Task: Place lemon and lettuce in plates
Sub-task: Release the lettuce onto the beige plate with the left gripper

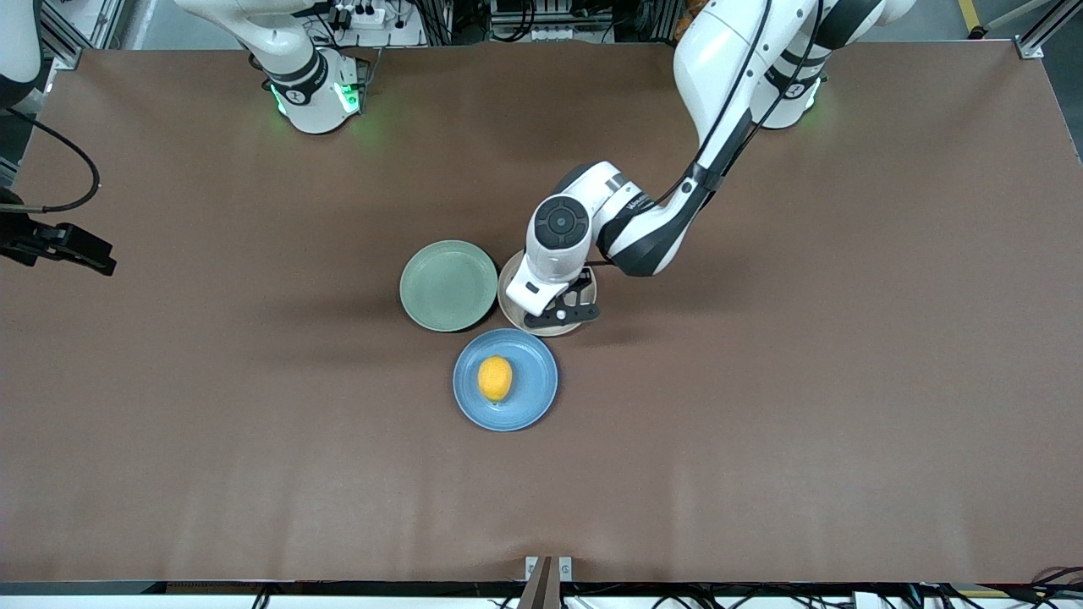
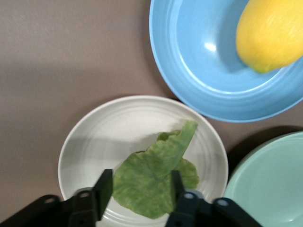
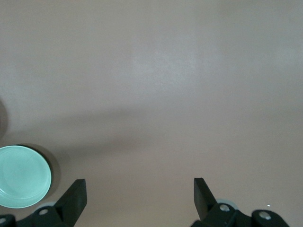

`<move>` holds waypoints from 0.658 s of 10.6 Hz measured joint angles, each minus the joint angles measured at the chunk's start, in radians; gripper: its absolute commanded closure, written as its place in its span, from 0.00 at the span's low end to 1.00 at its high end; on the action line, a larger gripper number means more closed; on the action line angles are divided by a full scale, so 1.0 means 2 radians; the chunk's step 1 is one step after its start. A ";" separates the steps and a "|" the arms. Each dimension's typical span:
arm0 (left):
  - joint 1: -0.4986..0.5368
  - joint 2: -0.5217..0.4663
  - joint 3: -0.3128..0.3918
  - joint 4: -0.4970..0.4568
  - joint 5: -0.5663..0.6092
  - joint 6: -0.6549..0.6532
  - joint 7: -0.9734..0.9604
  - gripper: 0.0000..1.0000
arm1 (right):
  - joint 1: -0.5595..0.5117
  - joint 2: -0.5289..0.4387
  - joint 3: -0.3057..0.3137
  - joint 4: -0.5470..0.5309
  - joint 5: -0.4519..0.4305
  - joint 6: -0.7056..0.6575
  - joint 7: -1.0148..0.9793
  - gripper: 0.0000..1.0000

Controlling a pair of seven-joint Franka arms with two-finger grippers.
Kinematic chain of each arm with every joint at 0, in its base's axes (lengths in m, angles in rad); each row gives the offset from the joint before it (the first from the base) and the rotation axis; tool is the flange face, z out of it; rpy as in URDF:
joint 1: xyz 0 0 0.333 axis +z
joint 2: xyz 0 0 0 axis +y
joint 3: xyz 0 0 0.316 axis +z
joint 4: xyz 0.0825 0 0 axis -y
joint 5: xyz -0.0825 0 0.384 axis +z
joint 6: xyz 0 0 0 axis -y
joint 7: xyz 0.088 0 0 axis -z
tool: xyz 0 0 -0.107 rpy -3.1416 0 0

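The crinkled green lettuce leaf (image 2: 154,177), limp and light, lies in the beige round plate (image 2: 94,137) between the left gripper (image 2: 140,189)'s spread fingers; best pinched at its stem. The right gripper (image 3: 139,195) waits over bare table, fingers spread.

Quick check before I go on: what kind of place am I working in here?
Likely a robot lab bench, not a kitchen: two arms bolted at the edge of a bare brown table, aluminium framing and loose cables around it.
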 measured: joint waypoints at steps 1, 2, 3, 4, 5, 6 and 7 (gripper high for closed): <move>0.006 -0.009 0.005 0.001 0.001 0.000 0.000 0.00 | 0.000 0.000 0.000 0.001 0.008 -0.001 0.000 0.00; 0.021 -0.020 0.013 0.002 0.002 0.000 0.000 0.00 | 0.000 0.000 0.000 0.006 0.014 -0.004 0.000 0.00; 0.042 -0.031 0.020 0.003 0.008 -0.001 0.000 0.00 | 0.000 0.000 0.000 0.012 0.017 -0.010 0.000 0.00; 0.067 -0.041 0.024 0.003 0.021 -0.001 0.003 0.00 | -0.001 0.000 -0.001 0.017 0.019 -0.013 0.000 0.00; 0.093 -0.048 0.026 0.003 0.031 -0.002 0.007 0.00 | -0.001 0.000 -0.001 0.019 0.022 -0.015 0.000 0.00; 0.116 -0.054 0.026 0.003 0.036 -0.002 0.017 0.00 | -0.001 0.000 -0.002 0.020 0.024 -0.017 0.000 0.00; 0.136 -0.057 0.027 0.003 0.037 -0.007 0.032 0.00 | -0.001 0.000 -0.003 0.020 0.025 -0.018 0.000 0.00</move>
